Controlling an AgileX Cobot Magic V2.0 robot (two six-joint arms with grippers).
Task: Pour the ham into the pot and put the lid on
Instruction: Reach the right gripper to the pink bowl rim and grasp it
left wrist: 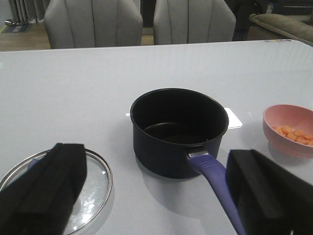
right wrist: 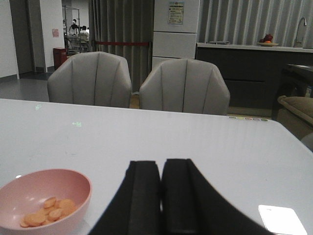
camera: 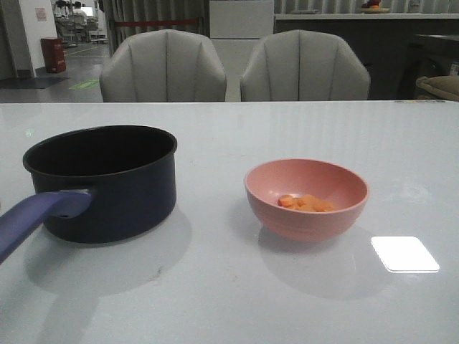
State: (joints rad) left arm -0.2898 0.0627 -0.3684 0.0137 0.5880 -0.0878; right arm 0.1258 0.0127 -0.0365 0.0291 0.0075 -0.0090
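Observation:
The dark navy pot [camera: 100, 183] stands on the left of the white table, its purple-blue handle [camera: 36, 215] pointing toward the front-left edge. To its right a pink bowl [camera: 307, 197] holds the ham [camera: 307, 203], a small heap of orange pieces. Neither gripper shows in the front view. In the left wrist view my left gripper [left wrist: 157, 166] is open and empty, just short of the pot [left wrist: 178, 129], with the handle [left wrist: 215, 181] beside one finger. The glass lid [left wrist: 95, 191] lies flat on the table, partly hidden behind the other finger. My right gripper [right wrist: 161, 169] is nearly shut, beside the bowl [right wrist: 44, 196].
Two grey chairs [camera: 163, 68] [camera: 305, 68] stand behind the table's far edge. A bright patch of reflected light [camera: 405, 254] lies on the table at the front right. A sofa arm [camera: 439, 86] shows past the right end.

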